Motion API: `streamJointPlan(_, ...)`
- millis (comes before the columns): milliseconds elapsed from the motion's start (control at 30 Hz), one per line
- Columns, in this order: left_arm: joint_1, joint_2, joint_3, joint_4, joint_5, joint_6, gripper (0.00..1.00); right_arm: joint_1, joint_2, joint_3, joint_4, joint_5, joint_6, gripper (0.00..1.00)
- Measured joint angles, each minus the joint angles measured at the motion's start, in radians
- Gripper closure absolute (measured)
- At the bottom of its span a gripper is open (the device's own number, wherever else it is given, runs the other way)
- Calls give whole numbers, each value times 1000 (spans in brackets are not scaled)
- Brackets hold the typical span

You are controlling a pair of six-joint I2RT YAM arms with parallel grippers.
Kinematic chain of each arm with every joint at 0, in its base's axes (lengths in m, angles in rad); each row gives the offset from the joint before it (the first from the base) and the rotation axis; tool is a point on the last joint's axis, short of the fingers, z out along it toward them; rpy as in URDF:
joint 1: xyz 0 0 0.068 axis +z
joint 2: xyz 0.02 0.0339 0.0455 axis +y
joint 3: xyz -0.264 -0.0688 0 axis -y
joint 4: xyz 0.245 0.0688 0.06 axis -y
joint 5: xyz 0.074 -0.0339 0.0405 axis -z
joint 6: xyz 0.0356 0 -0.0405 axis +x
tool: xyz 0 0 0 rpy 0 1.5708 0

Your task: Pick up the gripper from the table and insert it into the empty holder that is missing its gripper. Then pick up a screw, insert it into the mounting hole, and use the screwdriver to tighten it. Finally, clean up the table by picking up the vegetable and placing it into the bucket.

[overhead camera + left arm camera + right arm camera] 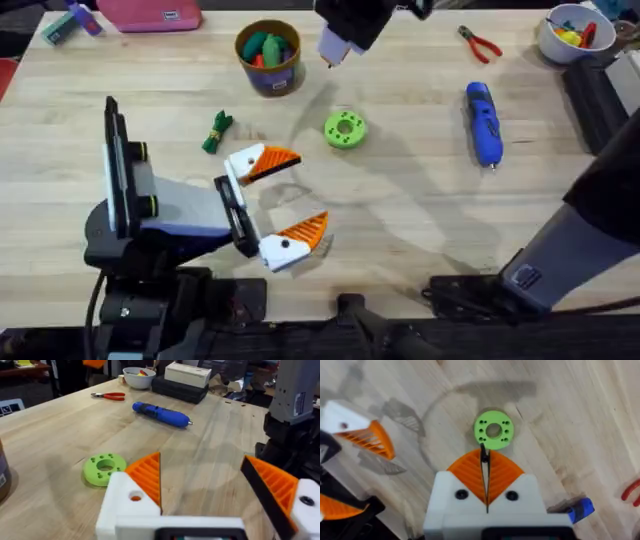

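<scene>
My left gripper [280, 202] lies open just above the table, both white fingers carrying orange ribbed pads. The orange gripper wedge [148, 476] sits in the far finger's white holder [122, 505], whose mounting hole [135, 496] shows orange. High above the green disc [493, 430], my right gripper [484, 454] is shut on a thin dark screw [483, 456]. The blue screwdriver [483, 122] lies to the right. Left of the disc lies the dark green vegetable [217, 130]. The tan bucket [268, 68] stands at the back.
Red-handled pliers [480, 42] and a white bowl [572, 35] of small parts sit at the back right. A pink case [150, 12] lies at the back left. The bucket holds green and orange toys. Bare wood stretches between the disc and the screwdriver.
</scene>
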Motion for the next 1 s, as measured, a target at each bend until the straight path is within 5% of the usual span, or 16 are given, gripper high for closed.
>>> streamJointPlan(233,0,0,0,0,0,0,15,116,0,139,-91,3,-35,995)
streamJointPlan(500,0,0,0,0,0,0,16,294,0,148,-98,3,-151,995)
streamJointPlan(1000,0,0,0,0,0,0,15,391,41,148,-98,3,-282,995)
